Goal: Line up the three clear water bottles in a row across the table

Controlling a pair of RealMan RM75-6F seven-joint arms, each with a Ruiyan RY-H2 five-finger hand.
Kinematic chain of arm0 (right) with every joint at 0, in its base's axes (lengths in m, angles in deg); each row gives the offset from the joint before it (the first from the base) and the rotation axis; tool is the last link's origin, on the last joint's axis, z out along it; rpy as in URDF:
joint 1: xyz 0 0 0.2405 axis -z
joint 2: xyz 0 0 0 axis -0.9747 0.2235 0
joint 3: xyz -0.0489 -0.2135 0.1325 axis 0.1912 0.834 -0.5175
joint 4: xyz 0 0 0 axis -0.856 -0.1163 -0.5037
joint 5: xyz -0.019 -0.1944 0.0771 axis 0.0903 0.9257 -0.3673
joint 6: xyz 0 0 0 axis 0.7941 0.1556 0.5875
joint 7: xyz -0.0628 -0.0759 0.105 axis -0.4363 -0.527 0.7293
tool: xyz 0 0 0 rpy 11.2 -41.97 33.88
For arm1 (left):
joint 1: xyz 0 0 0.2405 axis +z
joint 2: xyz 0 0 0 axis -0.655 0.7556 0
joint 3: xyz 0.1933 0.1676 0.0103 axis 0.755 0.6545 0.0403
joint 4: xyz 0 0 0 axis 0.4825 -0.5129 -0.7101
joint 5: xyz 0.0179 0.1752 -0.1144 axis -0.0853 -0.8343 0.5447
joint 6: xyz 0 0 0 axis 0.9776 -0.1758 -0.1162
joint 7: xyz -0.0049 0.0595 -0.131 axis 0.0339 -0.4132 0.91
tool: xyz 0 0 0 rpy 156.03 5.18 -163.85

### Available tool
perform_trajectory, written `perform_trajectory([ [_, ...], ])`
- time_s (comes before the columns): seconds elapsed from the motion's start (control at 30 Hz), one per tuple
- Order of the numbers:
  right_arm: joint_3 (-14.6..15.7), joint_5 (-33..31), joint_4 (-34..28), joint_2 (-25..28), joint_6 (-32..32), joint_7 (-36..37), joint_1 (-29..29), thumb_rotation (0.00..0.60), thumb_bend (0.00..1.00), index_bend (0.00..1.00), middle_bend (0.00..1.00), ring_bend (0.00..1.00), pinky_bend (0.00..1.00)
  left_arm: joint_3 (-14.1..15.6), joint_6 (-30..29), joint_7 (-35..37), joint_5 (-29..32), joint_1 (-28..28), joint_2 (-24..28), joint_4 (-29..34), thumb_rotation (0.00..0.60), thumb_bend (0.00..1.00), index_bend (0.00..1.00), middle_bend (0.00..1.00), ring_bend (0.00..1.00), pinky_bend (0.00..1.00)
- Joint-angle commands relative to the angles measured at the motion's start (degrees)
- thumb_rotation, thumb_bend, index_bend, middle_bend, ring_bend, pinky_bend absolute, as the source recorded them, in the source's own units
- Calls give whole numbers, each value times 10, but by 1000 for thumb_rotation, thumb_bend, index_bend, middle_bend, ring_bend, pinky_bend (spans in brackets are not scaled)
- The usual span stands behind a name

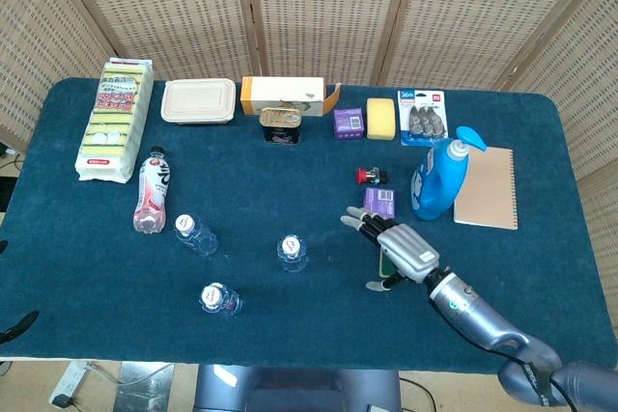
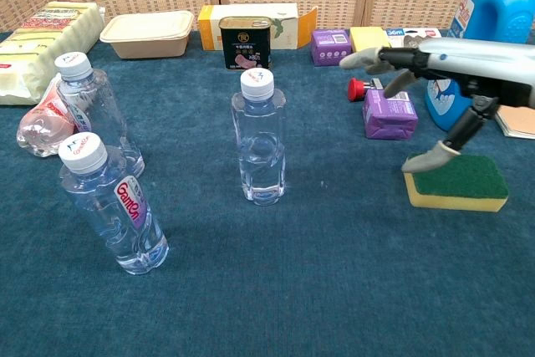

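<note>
The right hand [image 1: 399, 248] reaches in from the lower right of the head view, fingers spread wide and holding nothing, hovering over the green sponge [image 2: 456, 180] and hiding most of it from above. Of the left hand only dark fingertips show at the lower left edge of the head view, so I cannot tell how it is set.

The three clear bottles stand upright in the lower left part of the table: the middle bottle [image 1: 293, 253] alone near the centre, the near bottle [image 1: 219, 299] closest to the front edge, and the far bottle [image 1: 195, 234] just beside a pink bottle [image 1: 152, 192] lying on its side. The blue detergent jug [image 2: 485, 35] is cut off at the top of the chest view.

The table [image 1: 290, 335] wears a dark blue cloth; woven cane screens [image 1: 319, 7] stand behind it.
</note>
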Motion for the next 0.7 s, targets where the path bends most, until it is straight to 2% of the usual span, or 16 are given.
perform_trajectory([
  [0.03, -12, -25, 0, -14, 43, 40, -36, 600, 17, 0, 0, 8, 174, -1, 5, -1, 3, -2, 0, 2, 600, 153, 0, 0, 0, 97],
  [0.37, -25, -68, 13, -55, 99, 72, -92, 600, 16, 0, 0, 12, 174, -7, 20, 2, 14, -9, 4, 6, 600, 152, 0, 0, 0, 96],
  [0.53, -37, -104, 29, -82, 121, 61, -117, 600, 16, 0, 7, 25, 174, -9, 24, 6, 21, -11, 6, 7, 600, 152, 0, 0, 0, 96],
  [0.7, -46, -142, 41, -108, 130, 39, -129, 600, 16, 0, 62, 79, 203, -9, 25, 11, 22, -10, 6, 6, 600, 153, 0, 0, 0, 96],
])
